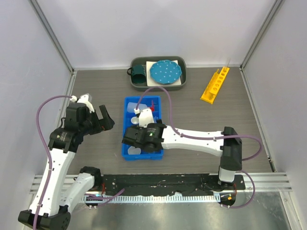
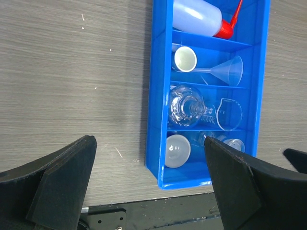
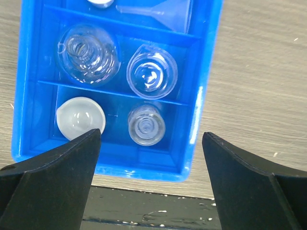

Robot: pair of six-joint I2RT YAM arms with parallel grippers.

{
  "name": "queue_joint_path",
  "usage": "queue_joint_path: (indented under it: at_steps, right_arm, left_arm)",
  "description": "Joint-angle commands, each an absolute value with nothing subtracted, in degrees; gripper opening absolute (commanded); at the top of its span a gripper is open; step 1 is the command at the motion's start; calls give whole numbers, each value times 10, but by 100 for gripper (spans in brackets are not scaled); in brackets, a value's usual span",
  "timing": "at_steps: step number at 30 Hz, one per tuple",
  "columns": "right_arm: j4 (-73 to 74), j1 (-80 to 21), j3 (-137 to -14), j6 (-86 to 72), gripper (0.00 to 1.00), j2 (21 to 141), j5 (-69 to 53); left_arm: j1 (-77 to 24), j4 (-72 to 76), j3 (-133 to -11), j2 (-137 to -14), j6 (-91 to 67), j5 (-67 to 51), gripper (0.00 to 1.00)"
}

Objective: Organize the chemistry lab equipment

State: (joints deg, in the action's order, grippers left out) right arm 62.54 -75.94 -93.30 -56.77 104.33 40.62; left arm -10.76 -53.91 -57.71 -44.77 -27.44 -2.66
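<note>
A blue divided tray (image 1: 128, 106) holds the lab pieces. The left wrist view shows the white squeeze bottle (image 2: 196, 17) with a red nozzle, a small white cup (image 2: 185, 58), the funnel (image 2: 228, 71), the clear flask (image 2: 186, 105), the beaker (image 2: 230, 114) and a white round dish (image 2: 176, 149). The right wrist view shows the flask (image 3: 88, 53), beaker (image 3: 152, 72), white dish (image 3: 80, 117) and a small clear glass piece (image 3: 146, 124). My right gripper (image 3: 151, 177) is open and empty above the tray's near end (image 1: 133, 139). My left gripper (image 1: 105, 119) is open and empty, left of the tray. The yellow holed rack (image 1: 214, 85) lies at the back right.
A grey tray (image 1: 182, 82) at the back holds the teal mug (image 1: 139, 73) and the blue white-dotted plate (image 1: 165, 72). The black base rail (image 1: 163, 184) runs along the near edge. White walls close in the table on three sides.
</note>
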Motion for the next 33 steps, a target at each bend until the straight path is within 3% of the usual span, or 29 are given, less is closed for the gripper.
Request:
queue_joint_path:
  at_steps: [1,17,33]
  right_arm:
    - [650,-744,-953,-504,93,975,462]
    - [606,-591,-883,-375,95,817,542]
    - [497,-405,-753,-271,96,784,563]
  left_arm:
    - [-110,-531,-613,-461,-252,-25,100]
    - [-110,-459,-611,-485,-263,53,100]
    - [-110,-412,-635,-553,-279,142,100]
